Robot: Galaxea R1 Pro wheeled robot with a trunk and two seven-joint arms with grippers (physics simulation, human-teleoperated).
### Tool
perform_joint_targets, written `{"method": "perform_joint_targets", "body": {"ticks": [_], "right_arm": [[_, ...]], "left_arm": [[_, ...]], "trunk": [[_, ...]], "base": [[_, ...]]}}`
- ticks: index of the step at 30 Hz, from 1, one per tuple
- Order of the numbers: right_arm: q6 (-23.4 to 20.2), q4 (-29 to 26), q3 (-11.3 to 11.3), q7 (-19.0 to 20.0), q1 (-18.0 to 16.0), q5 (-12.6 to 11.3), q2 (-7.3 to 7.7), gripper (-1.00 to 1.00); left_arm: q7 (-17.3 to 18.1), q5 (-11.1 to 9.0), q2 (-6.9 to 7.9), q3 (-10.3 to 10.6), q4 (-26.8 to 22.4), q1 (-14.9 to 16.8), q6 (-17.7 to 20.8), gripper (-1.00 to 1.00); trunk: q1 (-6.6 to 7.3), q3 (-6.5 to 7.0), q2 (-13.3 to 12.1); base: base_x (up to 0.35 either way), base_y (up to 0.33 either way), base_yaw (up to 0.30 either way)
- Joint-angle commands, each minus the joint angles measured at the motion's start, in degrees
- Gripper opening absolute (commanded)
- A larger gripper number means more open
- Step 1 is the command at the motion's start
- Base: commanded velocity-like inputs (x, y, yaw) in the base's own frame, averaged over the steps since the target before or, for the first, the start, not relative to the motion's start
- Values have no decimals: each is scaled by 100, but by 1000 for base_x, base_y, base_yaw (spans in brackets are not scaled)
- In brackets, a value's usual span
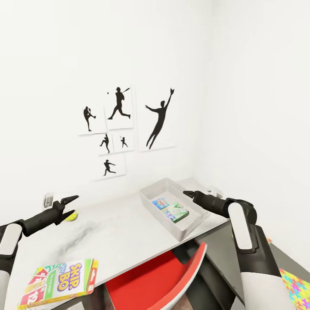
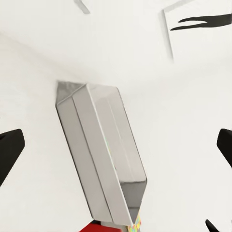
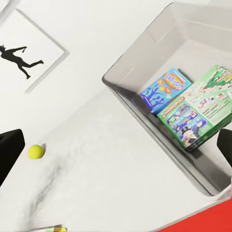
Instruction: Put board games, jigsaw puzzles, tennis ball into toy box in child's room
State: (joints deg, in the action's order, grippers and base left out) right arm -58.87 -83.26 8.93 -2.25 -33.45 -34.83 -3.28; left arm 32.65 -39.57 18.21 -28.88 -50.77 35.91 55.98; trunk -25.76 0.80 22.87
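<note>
The toy box (image 1: 172,209) sits on the table (image 1: 116,232) by the corner and holds the blue game (image 1: 160,203) and the Monopoly box (image 1: 176,212). The Skip-Bo box (image 1: 60,282) lies at the table's near edge, and the tennis ball (image 1: 70,217) rests just beside the left gripper (image 1: 72,204), whose fingers are spread and empty. The right gripper (image 1: 187,194) hovers near the toy box (its fingers are open and empty). A careless nudge could roll the ball away; Skip-Bo, overhanging the edge, could slip off. A puzzle (image 1: 296,287) lies lower right.
</note>
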Motion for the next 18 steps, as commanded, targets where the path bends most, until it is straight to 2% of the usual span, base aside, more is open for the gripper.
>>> {"method": "perform_joint_targets", "body": {"ticks": [1,18], "right_arm": [[-28,-5,13,-26,-3,-32,-6,100],[-28,-6,11,-28,-3,-32,-6,100]], "left_arm": [[31,21,-1,-13,6,4,27,100],[31,19,-1,-13,6,-2,27,100]], "trunk": [[-3,-3,5],[-3,-3,5]], "base": [[0,98,186],[-3,19,270]]}}
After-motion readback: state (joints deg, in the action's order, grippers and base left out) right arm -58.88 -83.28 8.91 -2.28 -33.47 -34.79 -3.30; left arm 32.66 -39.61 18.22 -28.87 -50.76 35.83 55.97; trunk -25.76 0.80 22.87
